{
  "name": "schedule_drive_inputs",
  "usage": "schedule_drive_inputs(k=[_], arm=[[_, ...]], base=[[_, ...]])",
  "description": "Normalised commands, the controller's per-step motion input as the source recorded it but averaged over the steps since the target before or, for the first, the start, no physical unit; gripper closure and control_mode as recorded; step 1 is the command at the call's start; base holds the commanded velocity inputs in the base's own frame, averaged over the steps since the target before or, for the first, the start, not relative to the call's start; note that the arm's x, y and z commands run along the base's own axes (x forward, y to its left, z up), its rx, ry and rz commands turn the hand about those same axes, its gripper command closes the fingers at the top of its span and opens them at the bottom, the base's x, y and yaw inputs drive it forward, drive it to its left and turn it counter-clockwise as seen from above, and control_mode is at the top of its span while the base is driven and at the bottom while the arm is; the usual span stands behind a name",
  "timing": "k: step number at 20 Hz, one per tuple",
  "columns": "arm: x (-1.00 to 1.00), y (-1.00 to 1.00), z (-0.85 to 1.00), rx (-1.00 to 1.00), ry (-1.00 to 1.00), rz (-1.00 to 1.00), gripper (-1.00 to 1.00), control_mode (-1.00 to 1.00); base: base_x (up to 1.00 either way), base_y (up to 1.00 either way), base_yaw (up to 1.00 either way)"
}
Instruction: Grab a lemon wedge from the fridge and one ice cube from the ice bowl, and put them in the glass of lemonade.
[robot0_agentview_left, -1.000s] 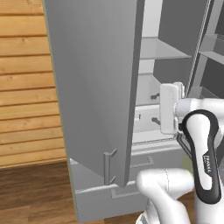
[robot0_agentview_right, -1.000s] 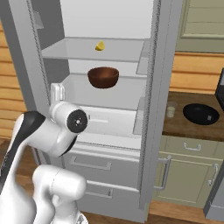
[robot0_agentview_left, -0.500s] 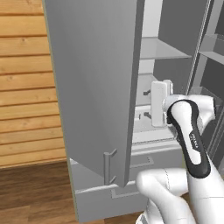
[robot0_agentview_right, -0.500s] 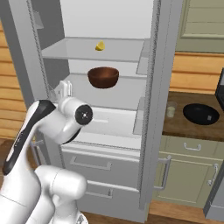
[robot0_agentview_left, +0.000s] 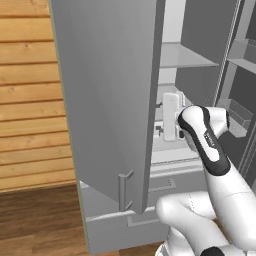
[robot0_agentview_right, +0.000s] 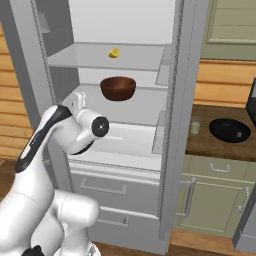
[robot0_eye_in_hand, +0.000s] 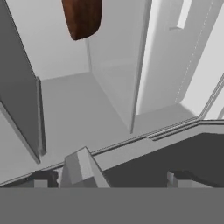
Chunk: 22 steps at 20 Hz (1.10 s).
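With the tall grey fridge (robot0_agentview_right: 175, 115) standing open, the empty, spread-fingered gripper (robot0_eye_in_hand: 109, 179) sits low inside, seemingly to reach the small yellow lemon wedge (robot0_agentview_right: 114, 52) on the far upper shelf.

A round brown wooden bowl (robot0_agentview_right: 118, 88) sits on a pale shelf. Olive-green cabinet doors (robot0_agentview_right: 215, 200) with bar handles stand below a dark brown countertop (robot0_agentview_right: 200, 145). Horizontal wooden wall planks (robot0_agentview_left: 30, 95) meet a dark wood floor (robot0_agentview_left: 35, 220).
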Motion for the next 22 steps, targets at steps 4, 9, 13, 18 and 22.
schedule_drive_inputs(k=[4, 9, 13, 18, 22], arm=[[0.21, 0.62, -0.06, 0.0, 0.0, 0.07, -1.0, -1.0], [0.13, 0.63, -0.14, 0.0, 0.0, 0.13, -1.0, -1.0], [-0.03, 0.92, -0.33, 0.0, 0.01, 0.23, -1.0, -1.0], [-0.65, 1.0, -0.42, -0.04, 0.0, 0.3, -1.0, -1.0], [-0.87, 1.0, -0.12, -0.1, 0.0, 0.39, -1.0, -1.0]], base=[[0.0, 0.0, 0.0], [0.0, 0.0, 0.0], [0.0, 0.0, 0.0], [0.0, 0.0, 0.0], [0.0, 0.0, 0.0]])
